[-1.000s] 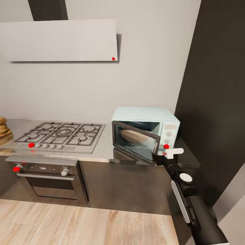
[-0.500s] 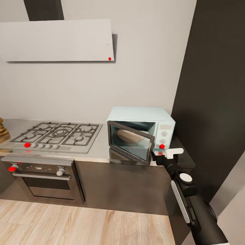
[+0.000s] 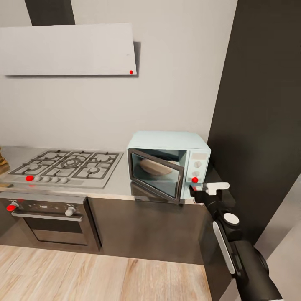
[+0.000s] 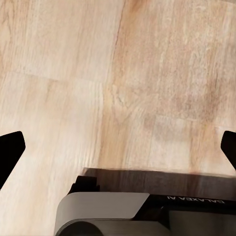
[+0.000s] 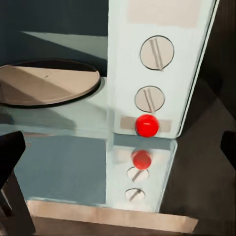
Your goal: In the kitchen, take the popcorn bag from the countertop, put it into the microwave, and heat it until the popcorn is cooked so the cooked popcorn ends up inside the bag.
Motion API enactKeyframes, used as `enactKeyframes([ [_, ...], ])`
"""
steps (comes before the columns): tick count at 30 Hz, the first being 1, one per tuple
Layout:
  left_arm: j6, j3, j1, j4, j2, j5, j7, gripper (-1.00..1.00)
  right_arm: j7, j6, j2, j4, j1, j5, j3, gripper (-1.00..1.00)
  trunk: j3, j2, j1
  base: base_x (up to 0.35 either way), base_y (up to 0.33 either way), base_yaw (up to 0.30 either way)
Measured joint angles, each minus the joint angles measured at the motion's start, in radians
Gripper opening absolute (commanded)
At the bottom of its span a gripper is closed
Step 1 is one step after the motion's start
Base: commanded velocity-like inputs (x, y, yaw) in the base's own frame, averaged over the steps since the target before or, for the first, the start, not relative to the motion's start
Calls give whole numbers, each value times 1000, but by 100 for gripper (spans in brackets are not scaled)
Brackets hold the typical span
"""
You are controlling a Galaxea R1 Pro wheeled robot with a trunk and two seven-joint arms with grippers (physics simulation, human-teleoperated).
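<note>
The right gripper (image 3: 207, 191) is being held wide open and empty just in front of the microwave (image 3: 168, 164), by its control strip. The half-open door (image 3: 155, 175) is lying just to its left. A round plate (image 3: 156, 167) is sitting inside.

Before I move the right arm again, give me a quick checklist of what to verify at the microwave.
1. Microwave door closed for heating: not ok, it hangs partly open.
2. Popcorn bag inside: cannot tell; a tan round shape lies in the cavity.
3. Right gripper free to push: ok, open and empty.
4. Right gripper placed near the door's free edge: ok, just in front of the control strip, facing the red button.
5. Left gripper out of the way: ok, open over the wood floor.
</note>
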Motion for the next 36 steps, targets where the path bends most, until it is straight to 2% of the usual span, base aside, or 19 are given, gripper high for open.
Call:
enactKeyframes([
  [2,0,0,0,0,0,0,0,100,3,-6,1,-7,4,-1,-36,100,0,0,0,142,0,0],
  [5,0,1,0,0,0,0,0,100,5,-59,0,-10,9,-2,-58,100,0,0,0,105,0,0],
  [8,0,1,0,0,0,0,0,100,8,-95,-2,-2,8,2,-54,100,0,0,0,22,0,0],
  [14,0,0,0,0,0,0,0,100,10,-98,-2,9,1,6,-48,100,0,0,0,93,0,0],
  [19,0,1,0,0,1,0,0,100,10,-95,-1,27,-1,6,-4,100,0,0,0,248,0,0],
  [28,0,1,0,0,1,0,0,100,22,-95,-3,56,-4,5,8,100,0,0,0,149,0,0],
  [36,0,1,0,0,2,-1,0,100,24,-95,-3,56,-4,3,9,100,0,0,0,15,0,0],
])
